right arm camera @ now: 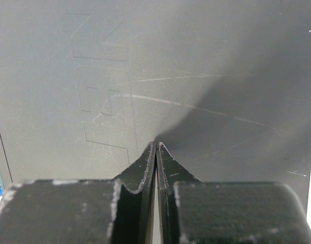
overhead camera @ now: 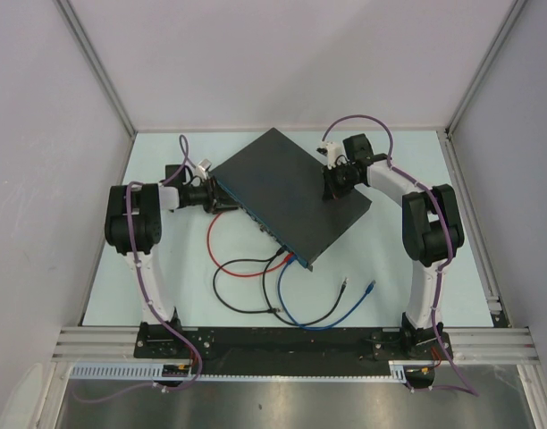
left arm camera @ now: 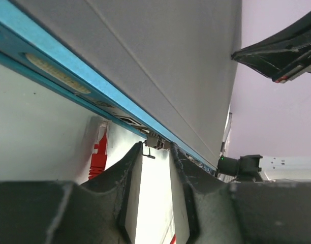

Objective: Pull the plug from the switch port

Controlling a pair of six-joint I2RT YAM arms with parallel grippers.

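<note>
The switch (overhead camera: 282, 179) is a flat dark grey box lying at an angle in the middle of the table. Its blue-teal port edge (left arm camera: 69, 66) runs across the left wrist view. A small grey plug (left arm camera: 156, 141) with a black latch tab sits in a port on that edge. My left gripper (left arm camera: 156, 147) (overhead camera: 222, 195) has its fingertips short of the plug, narrowly open with a slight gap showing. My right gripper (right arm camera: 156, 144) (overhead camera: 332, 185) is shut, empty, and its tips rest on the switch's top (right arm camera: 196, 66).
A red plug boot (left arm camera: 97, 155) hangs below the blue edge, left of my left finger. Red (overhead camera: 222, 259), black (overhead camera: 242, 304) and blue (overhead camera: 318, 322) cables loop on the table in front of the switch. Loose plug ends (overhead camera: 372, 286) lie nearby. Walls enclose the table.
</note>
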